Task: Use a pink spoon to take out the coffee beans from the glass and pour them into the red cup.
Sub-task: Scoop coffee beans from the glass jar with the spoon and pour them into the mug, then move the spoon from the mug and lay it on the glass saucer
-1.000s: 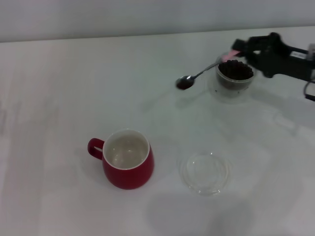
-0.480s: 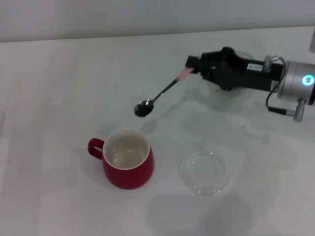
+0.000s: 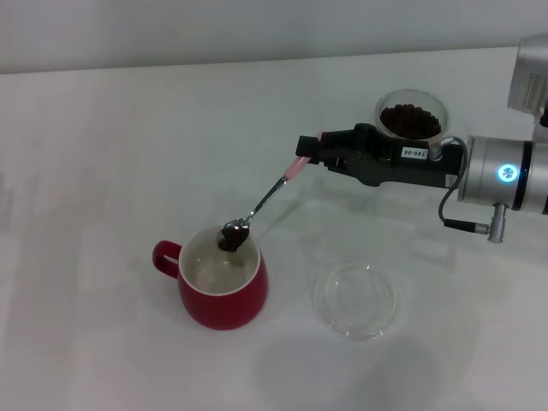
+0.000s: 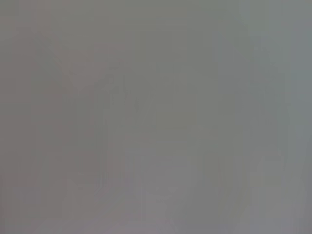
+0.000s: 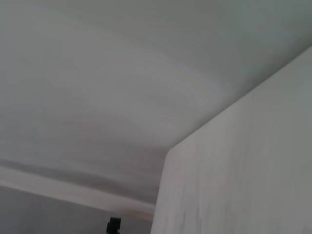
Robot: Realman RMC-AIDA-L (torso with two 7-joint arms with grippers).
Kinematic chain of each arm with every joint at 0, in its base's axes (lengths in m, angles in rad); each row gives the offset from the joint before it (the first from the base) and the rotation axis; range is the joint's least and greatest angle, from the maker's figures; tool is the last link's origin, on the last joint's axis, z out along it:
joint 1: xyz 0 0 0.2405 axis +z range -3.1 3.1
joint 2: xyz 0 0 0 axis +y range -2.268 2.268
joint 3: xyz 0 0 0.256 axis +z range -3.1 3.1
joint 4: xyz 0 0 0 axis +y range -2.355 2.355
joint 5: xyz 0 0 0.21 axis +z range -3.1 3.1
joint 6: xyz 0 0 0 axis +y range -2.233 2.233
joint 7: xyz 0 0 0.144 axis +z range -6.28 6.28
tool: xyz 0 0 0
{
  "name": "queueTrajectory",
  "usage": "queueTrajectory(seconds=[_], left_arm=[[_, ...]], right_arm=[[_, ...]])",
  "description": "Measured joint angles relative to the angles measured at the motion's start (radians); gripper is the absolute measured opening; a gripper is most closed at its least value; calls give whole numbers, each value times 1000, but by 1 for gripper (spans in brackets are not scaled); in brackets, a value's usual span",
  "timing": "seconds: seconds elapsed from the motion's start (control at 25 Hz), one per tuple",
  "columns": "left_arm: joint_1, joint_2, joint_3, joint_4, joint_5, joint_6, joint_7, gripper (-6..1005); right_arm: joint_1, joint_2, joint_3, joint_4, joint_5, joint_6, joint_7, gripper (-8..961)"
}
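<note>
In the head view my right gripper [image 3: 310, 150] is shut on the pale pink handle of the pink spoon [image 3: 265, 199]. The spoon slants down to the left, and its metal bowl holds a few dark coffee beans [image 3: 231, 240] just over the rim of the red cup [image 3: 221, 278]. The red cup stands upright, its white inside open, its handle to the left. The glass [image 3: 411, 120] with a heap of coffee beans stands behind the right arm, at the back right. The left gripper is not in view.
A flat shallow clear dish [image 3: 356, 301] lies on the white table [image 3: 103, 154] to the right of the red cup. The right arm's black and silver wrist [image 3: 505, 175] reaches in from the right edge. The wrist views show only blank pale surfaces.
My right gripper has carried the spoon with beans from beside the glass forward and to the left, until its bowl is over the red cup. The glass is uncovered again.
</note>
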Motion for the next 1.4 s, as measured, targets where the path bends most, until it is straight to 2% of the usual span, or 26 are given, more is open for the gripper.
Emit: queueTrajectory(seconds=[0.4, 0.64, 0.88, 1.12, 1.4], left_arm=[[-9, 3, 0, -6, -2, 0, 0, 757], [-14, 2, 0, -6, -7, 0, 0, 757], [-15, 3, 0, -8, -7, -1, 0, 757], [-21, 4, 0, -9, -6, -2, 0, 757], [-25, 4, -2, -18, -6, -2, 0, 756]], right_arm=[[-5, 3, -105, -9, 132, -14, -234, 146], [-11, 6, -238, -53, 209, 63, -340, 146], [-21, -2, -256, -79, 218, 71, -468, 146], [-46, -10, -232, -108, 220, 25, -519, 145], [-124, -14, -9, -99, 223, -217, -482, 145]])
